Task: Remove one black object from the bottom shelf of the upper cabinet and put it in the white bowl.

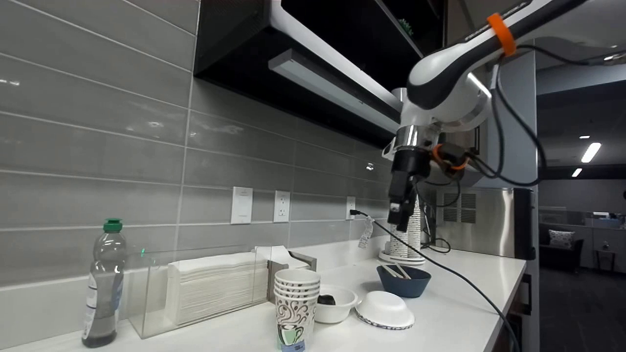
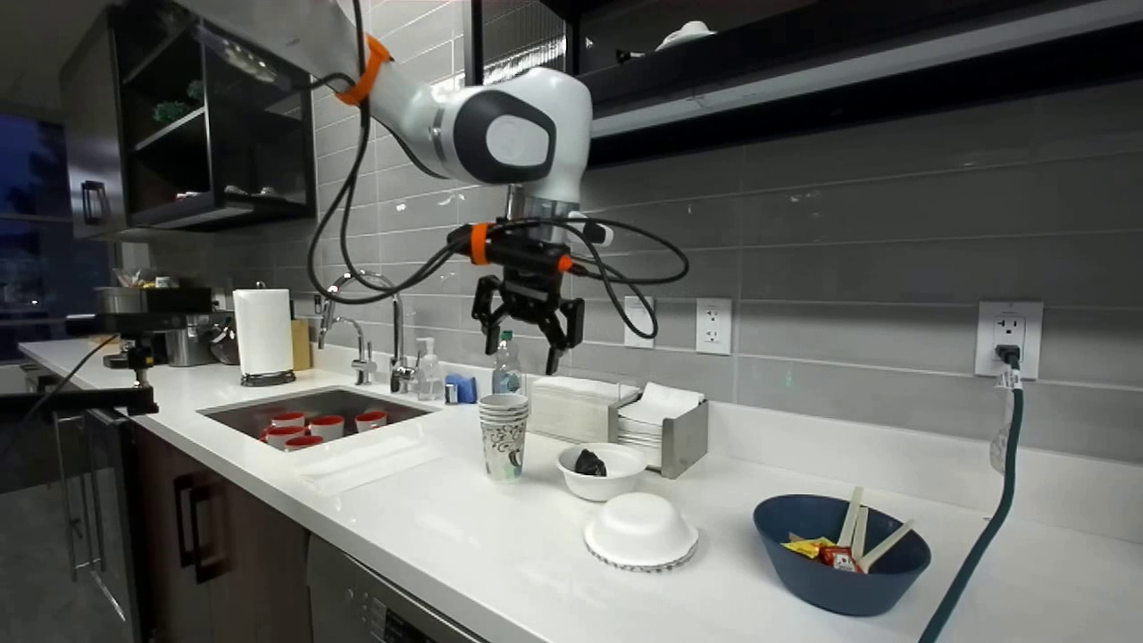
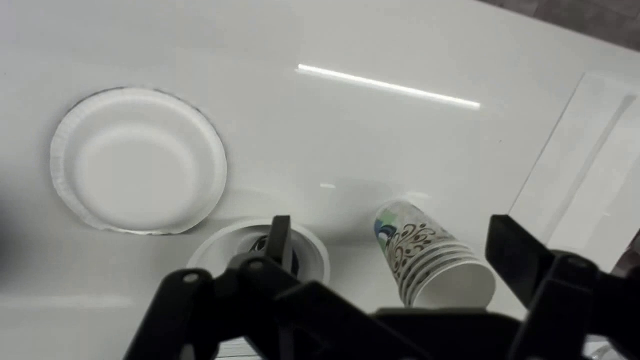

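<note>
The small black object [image 2: 590, 463] lies inside the white bowl [image 2: 594, 488] on the counter. Both also show in an exterior view, the object [image 1: 326, 299] behind the bowl's near wall [image 1: 335, 315]. My gripper [image 2: 521, 357] is open and empty, well above the counter near the bowl and cups. In the wrist view, my gripper's [image 3: 390, 220] left finger partly covers the bowl [image 3: 210, 252] and the object. The black upper cabinet [image 1: 234, 54] hangs on the wall above. Its bottom shelf has a pale front edge [image 1: 337, 55]; the shelf's inside is mostly dark or hidden.
Stacked paper cups [image 2: 503, 442] stand beside the bowl. An overturned white dish [image 2: 641, 531] and a blue bowl [image 2: 839, 580] with stirrers stand nearby. A napkin holder [image 2: 686, 439] is behind. A power cord [image 1: 440, 264] crosses the counter. A bottle [image 1: 103, 288] stands by the wall.
</note>
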